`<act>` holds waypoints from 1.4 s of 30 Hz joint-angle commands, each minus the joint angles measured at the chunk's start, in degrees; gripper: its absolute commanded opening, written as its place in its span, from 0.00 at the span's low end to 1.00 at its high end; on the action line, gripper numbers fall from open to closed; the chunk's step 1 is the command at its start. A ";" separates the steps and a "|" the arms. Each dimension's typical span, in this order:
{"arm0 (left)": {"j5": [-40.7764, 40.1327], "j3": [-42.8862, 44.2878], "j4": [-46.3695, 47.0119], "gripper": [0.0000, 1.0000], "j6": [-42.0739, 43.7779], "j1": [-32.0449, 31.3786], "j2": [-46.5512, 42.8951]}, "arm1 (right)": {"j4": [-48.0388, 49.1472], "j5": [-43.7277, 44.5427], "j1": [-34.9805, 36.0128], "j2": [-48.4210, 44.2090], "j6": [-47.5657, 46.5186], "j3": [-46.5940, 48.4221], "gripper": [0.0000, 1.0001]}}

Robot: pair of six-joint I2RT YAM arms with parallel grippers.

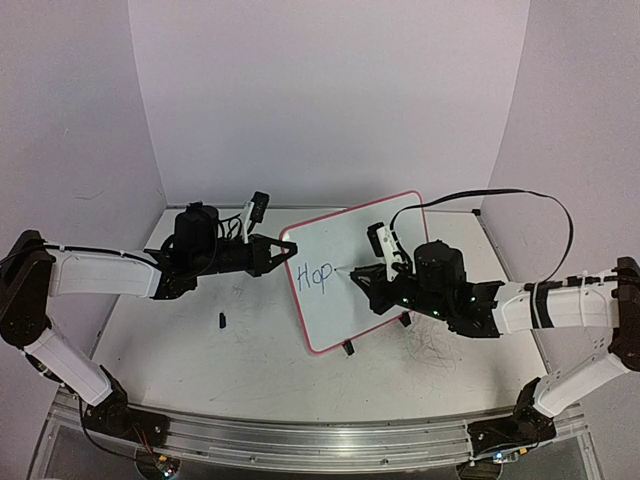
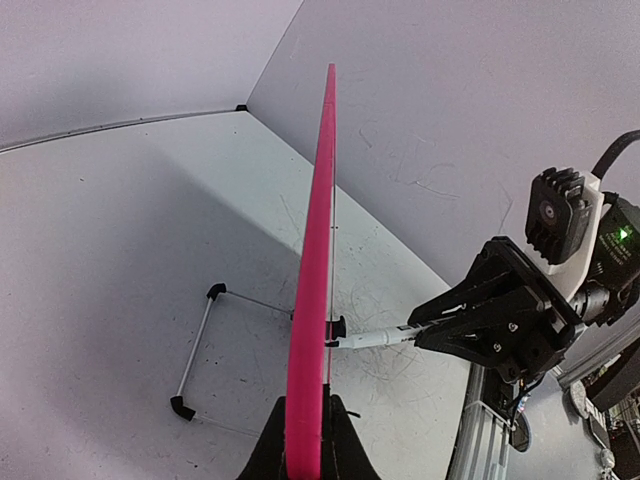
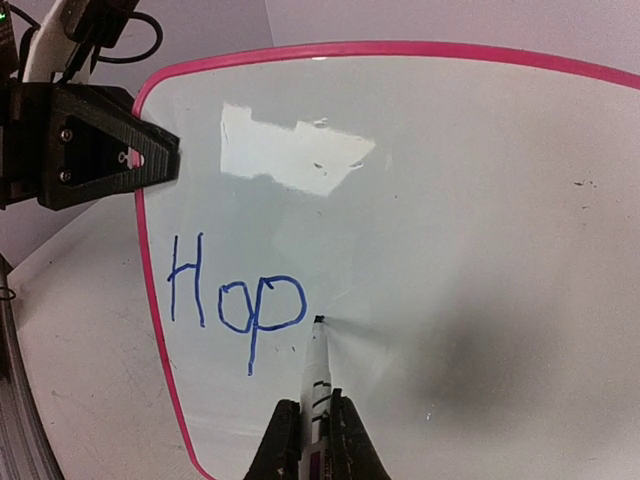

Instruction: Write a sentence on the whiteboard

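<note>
The whiteboard point(image 1: 365, 265) stands tilted on its wire stand at mid table, white with a pink rim. My left gripper point(image 1: 283, 252) is shut on its left edge point(image 2: 310, 330), seen edge-on in the left wrist view. Blue letters "Hop" point(image 3: 235, 300) of the sentence point(image 1: 319, 275) sit near the board's left side. My right gripper point(image 3: 312, 430) is shut on a white marker point(image 3: 317, 365), whose tip touches the board just right of the "p". The marker point(image 2: 375, 339) also shows from the side in the left wrist view.
A small black marker cap point(image 1: 221, 320) lies on the table left of the board. The board's wire stand point(image 2: 200, 350) reaches out behind it. Grey walls close in the back and sides. A metal rail point(image 1: 300, 440) runs along the near edge.
</note>
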 commanded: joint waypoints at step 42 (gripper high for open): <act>-3.74 -0.01 -0.91 0.00 6.02 0.66 -1.66 | 2.28 2.81 -0.40 0.36 -0.37 3.52 0.00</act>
